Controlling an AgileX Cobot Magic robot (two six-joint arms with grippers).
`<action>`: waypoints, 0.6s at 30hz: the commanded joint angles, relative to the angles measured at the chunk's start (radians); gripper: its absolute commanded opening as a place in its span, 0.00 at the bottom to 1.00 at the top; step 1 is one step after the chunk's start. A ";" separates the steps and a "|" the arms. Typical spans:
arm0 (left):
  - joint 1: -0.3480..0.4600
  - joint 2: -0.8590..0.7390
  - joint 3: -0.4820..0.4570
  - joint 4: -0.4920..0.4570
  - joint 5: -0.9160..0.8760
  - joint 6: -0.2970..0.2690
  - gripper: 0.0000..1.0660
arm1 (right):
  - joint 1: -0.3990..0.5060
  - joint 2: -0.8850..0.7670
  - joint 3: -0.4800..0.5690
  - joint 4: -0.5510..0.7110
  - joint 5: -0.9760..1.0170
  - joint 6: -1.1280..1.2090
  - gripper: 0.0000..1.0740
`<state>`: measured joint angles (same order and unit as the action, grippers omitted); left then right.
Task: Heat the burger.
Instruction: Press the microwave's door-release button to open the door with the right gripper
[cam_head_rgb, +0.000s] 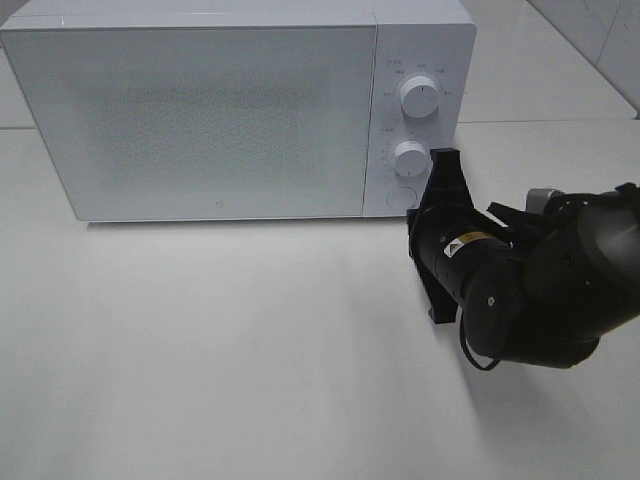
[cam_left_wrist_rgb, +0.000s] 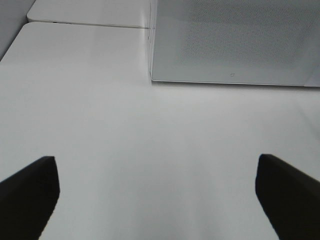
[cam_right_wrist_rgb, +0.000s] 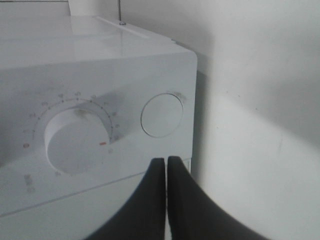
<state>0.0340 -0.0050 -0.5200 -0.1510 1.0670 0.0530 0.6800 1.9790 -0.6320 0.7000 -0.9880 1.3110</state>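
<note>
Right gripper: the right gripper (cam_right_wrist_rgb: 166, 161) has its two black fingers pressed together, tip against tip, with nothing between them.
Right gripper place: it points at the front of the microwave (cam_head_rgb: 220, 110), at the control panel (cam_head_rgb: 418, 125) on the microwave's right end, with its tips close to the lower part of the panel.
Nearest controls: the tips lie near the lower knob (cam_head_rgb: 410, 158) and the round button (cam_head_rgb: 399, 197). In the high view they sit just beside that knob, toward the microwave's right edge. Whether they touch the panel cannot be told.
Lower knob: white, ringed with faint marks, with a small red mark beside its rim.
Right arm: the black arm (cam_head_rgb: 540, 290) reaches in from the microwave's front right, over the table (cam_head_rgb: 220, 350).
Left gripper: the left gripper (cam_left_wrist_rgb: 155, 167) is spread wide and holds nothing. Only its two dark fingertips show, well apart from each other.
Left gripper place: in front of the microwave, facing its front left corner and well apart from it, above bare table.
Upper knob: the upper knob (cam_head_rgb: 419, 97) sits above the lower one on the microwave's panel, well clear of the fingers.
Door: the door (cam_head_rgb: 200, 110) is closed, and its speckled white pane is opaque in these views.
Burger: no view shows the burger, so its place cannot be told.
</note>
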 joint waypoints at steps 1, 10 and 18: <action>0.001 -0.015 0.002 -0.002 0.002 -0.001 0.94 | -0.033 0.015 -0.035 -0.030 0.022 0.005 0.00; 0.001 -0.015 0.002 0.001 0.002 -0.001 0.94 | -0.063 0.081 -0.133 -0.054 0.083 0.005 0.00; 0.001 -0.015 0.002 0.002 0.002 -0.001 0.94 | -0.077 0.108 -0.178 -0.047 0.080 -0.017 0.00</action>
<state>0.0340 -0.0050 -0.5200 -0.1510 1.0670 0.0530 0.6140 2.0880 -0.7940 0.6550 -0.9010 1.3110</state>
